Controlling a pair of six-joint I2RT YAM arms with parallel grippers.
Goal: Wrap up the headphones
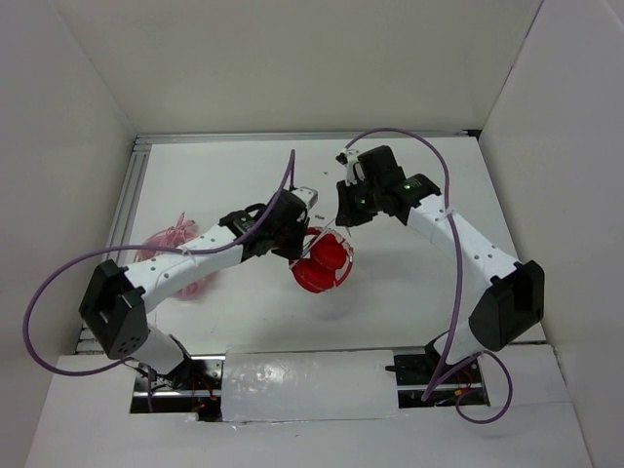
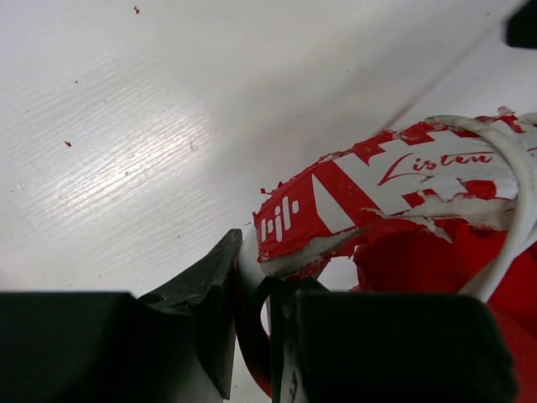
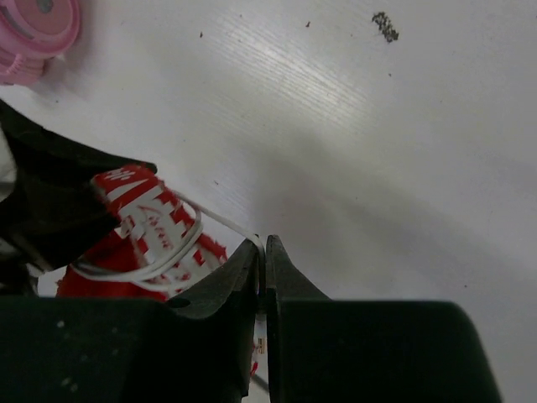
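The bright red headphones (image 2: 403, 201) are in the middle; the pale pink headphones (image 1: 174, 237) are partly covered.

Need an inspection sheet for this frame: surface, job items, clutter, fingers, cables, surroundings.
Surface: white table, with a few dark specks.
Job's things: red headphones mid-table, headband print peeling. The white cable is looped over the band and runs to the right fingers.
Clutter: pink headphones on the left, partly under the left arm.
Grippers: left gripper is clamped on the end of the headband. Right gripper is shut on the white cable.
Cables: a purple cable loops along each arm.
Surroundings: white walls on three sides; nothing else seen.
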